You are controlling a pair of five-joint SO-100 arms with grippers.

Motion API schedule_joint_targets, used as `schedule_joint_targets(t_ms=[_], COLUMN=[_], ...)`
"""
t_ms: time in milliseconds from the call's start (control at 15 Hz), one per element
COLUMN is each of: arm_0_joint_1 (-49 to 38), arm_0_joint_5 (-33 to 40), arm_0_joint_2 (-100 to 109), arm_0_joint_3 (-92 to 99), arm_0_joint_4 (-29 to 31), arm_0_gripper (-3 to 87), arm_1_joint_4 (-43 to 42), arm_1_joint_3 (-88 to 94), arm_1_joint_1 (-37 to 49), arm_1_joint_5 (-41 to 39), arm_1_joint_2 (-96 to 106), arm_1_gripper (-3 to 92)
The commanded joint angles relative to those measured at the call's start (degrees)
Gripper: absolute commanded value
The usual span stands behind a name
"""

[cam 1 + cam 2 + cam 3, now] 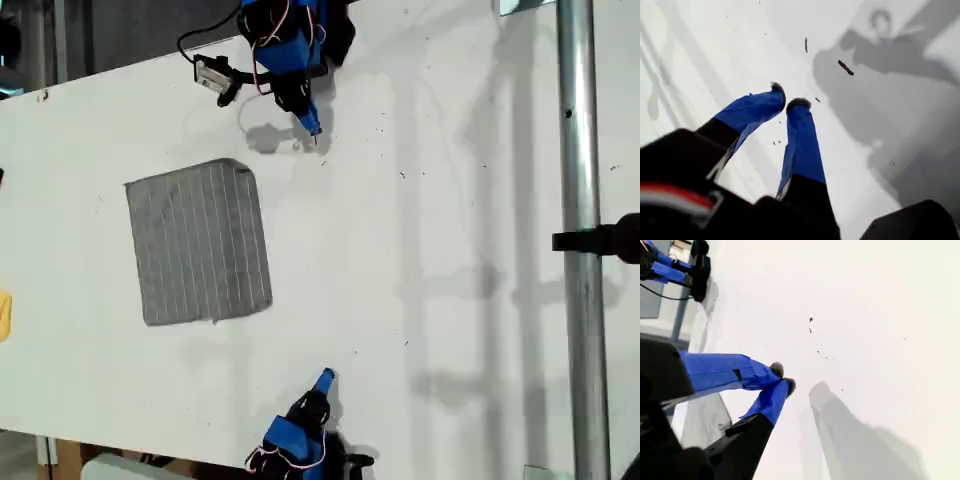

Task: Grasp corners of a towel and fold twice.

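1. The towel lies flat on the surface at the exterior view's left, long axis top-to-bottom.
2. My first tool is nearly pressed together, empty, and nearest the upper corner.
3. My second tool is pressed together, empty, and farther off.

Grey pale-striped towel

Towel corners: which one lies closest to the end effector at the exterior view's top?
The upper-right corner of the towel in the exterior view: it faces that end effector, while the other three corners lie farther away.
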Motion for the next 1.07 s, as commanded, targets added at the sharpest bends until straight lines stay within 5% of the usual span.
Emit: schedule_joint_targets(t_ms=[0,333,733,1000], arm_0_joint_1=[-18.90,-18.90,-11.69,-12.92], arm_0_joint_5=[-26.63,-26.63,-36.91,-31.90], arm_0_joint_2=[0.35,0.35,-1.41,-39.11], arm_0_joint_3=[0.53,0.53,-2.55,-30.15], arm_0_joint_4=[-0.18,-0.18,-5.98,-10.37], arm_0_gripper=[-2.6,-2.6,-2.9,-2.9], arm_1_joint_4=[-0.88,-0.44,1.58,0.53], arm_1_joint_3=[-1.85,-1.85,-9.40,-24.79], arm_1_joint_1=[1.49,1.32,-0.35,6.77], arm_1_joint_5=[-0.62,-0.53,3.69,-5.19], arm_1_joint_2=[0.44,0.44,-1.67,-19.95], arm_1_gripper=[-0.3,-0.3,-0.3,-0.3])
